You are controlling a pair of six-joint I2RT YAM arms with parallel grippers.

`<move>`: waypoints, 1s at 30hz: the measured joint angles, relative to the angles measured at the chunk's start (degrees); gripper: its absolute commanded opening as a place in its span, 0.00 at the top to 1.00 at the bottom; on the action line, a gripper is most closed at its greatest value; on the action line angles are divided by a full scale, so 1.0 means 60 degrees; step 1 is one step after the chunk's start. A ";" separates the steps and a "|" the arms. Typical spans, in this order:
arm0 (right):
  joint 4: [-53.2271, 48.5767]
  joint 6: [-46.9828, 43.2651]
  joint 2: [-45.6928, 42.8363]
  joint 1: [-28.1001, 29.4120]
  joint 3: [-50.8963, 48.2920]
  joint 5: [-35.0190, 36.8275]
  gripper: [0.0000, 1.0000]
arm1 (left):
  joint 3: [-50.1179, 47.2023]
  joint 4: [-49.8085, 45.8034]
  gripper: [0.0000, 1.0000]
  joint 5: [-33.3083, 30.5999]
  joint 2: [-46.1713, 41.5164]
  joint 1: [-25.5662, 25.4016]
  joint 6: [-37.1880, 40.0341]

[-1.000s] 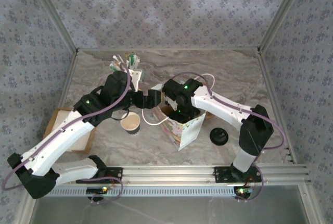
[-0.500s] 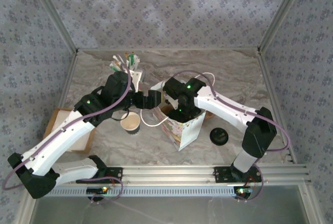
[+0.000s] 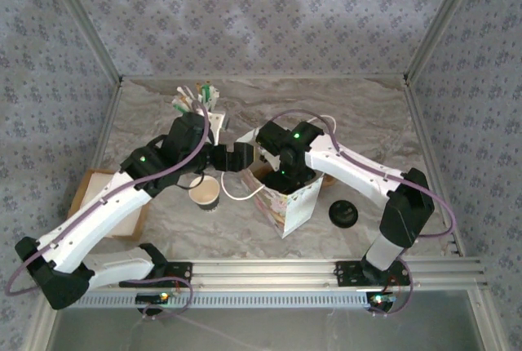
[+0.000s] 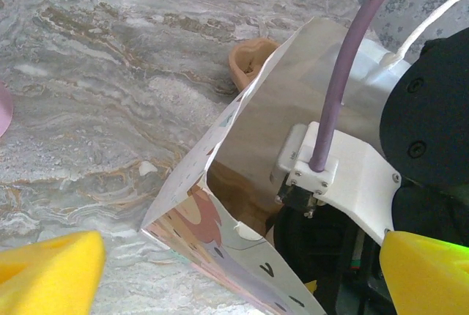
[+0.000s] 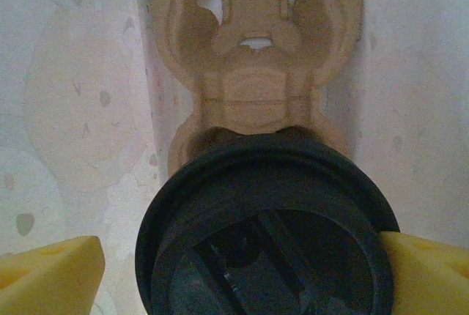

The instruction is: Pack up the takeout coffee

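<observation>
A printed paper bag (image 3: 295, 204) stands open at the table's middle. My right gripper (image 3: 281, 178) reaches down into its mouth. Inside the bag (image 5: 73, 110) lies a brown pulp cup carrier (image 5: 253, 73), and a cup with a black lid (image 5: 264, 220) sits in its near pocket. My right gripper (image 5: 242, 271) is open around that lid, with a gap at the left pad (image 5: 51, 271). My left gripper (image 3: 243, 157) is open at the bag's left edge. The bag's rim (image 4: 220, 234) lies beyond the spread fingers of the left gripper (image 4: 242, 275), ungripped.
An open paper cup (image 3: 205, 193) stands left of the bag, under my left arm. A loose black lid (image 3: 343, 214) lies to the bag's right. A holder of stirrers and sachets (image 3: 200, 106) is at the back left, and a cardboard box (image 3: 94, 196) at the left edge.
Both arms have shifted only slightly. The right elbow has swung a little outward while its gripper stays in the bag.
</observation>
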 measured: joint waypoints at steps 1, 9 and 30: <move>0.0000 0.0004 0.0000 -0.0007 0.0000 0.0000 0.04 | -0.0018 -0.0004 0.04 0.0018 0.0000 0.0004 0.0000; -0.0091 0.0044 0.0000 -0.0015 0.0138 0.0004 0.03 | -0.0208 0.0018 0.05 0.0106 0.0011 0.0004 -0.0004; -0.0288 0.0146 0.0200 -0.0138 0.0357 0.0007 0.10 | -0.0353 0.0193 0.06 0.0390 0.0055 0.0000 -0.0109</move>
